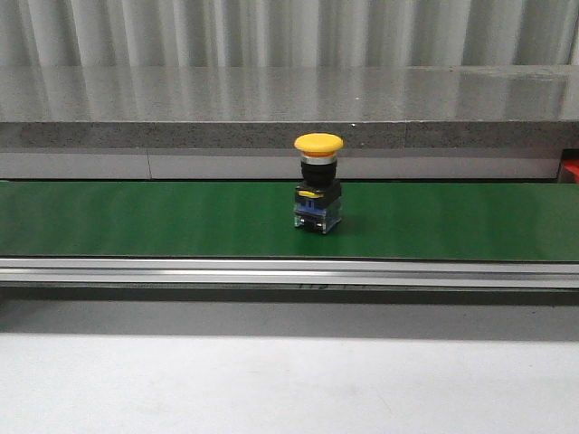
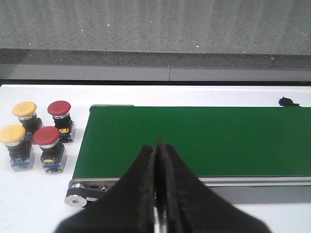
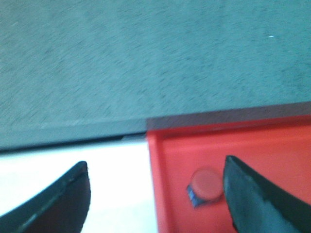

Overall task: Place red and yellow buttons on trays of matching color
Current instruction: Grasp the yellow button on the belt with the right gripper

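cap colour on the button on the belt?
Yellow cap, black body; button stands upright on the green belt. Clearest in the front view.

You have a green conveyor belt (image 1: 163,221) running across in front, its metal rail (image 1: 271,271) along the near edge, white table (image 1: 271,384) below, grey speckled ledge (image 1: 271,99) behind

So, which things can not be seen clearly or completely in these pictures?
- Yellow tray: in no view.
- Red tray: right wrist view, blurred, cut off by the frame edges.
- Red button in it: blurred, partly behind a right gripper finger.
- Small black object beyond the green belt: left wrist view, too small to identify.
- Both arms: absent from the front view.
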Robot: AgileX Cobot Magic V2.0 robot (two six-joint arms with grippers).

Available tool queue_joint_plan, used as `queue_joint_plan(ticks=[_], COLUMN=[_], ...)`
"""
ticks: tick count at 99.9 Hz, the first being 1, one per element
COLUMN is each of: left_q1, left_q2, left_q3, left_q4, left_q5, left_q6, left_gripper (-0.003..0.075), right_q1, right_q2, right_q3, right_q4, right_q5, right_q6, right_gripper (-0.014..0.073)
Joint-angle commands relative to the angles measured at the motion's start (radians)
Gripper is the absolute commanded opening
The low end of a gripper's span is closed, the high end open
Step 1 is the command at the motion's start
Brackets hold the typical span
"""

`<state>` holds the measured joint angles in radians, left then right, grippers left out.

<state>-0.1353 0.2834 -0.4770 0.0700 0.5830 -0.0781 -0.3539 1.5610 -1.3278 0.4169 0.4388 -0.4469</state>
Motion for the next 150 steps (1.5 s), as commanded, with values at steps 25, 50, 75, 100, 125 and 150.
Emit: queue_joint_plan(ticks=[25,50,75,100,125,150], left_q1=[-0.006,-0.006,-0.006,-0.006,-0.006,-0.006], left_q2=[0.008,0.008,0.008,0.008,0.008,0.008], left_q3=[-0.029,-0.029,-0.029,-0.029,-0.029,-0.029], left_q4=[-0.006,-0.006,-0.006,-0.006,-0.006,-0.006], left_q5=[-0.084,-0.084,-0.084,-0.084,-0.084,-0.084], left_q6=[-0.006,-0.006,-0.006,-0.006,-0.006,-0.006], left_gripper=[-0.0020,-0.0020,-0.0020,-0.0020,-0.0020,-0.0020], right_q1=[0.188,0.415,0.553,0.631,0.668,0.667], right_q2=[-0.305,-0.273,-0.184,-0.085,0.001,-0.008], right_q3=[0.238,0.248,0.248,0.246,0.246,0.246], right_q4=[0.009,0.009,0.011,0.013,0.013,0.013], right_q5=[0.192,0.390,0.287,0.125,0.014,0.036], right_q6=[-0.106,-0.213,-0.214,-0.215,-0.215,-0.204], right_gripper=[0.0563,0.0563,0.0563,0.0563,0.0500,0.0092])
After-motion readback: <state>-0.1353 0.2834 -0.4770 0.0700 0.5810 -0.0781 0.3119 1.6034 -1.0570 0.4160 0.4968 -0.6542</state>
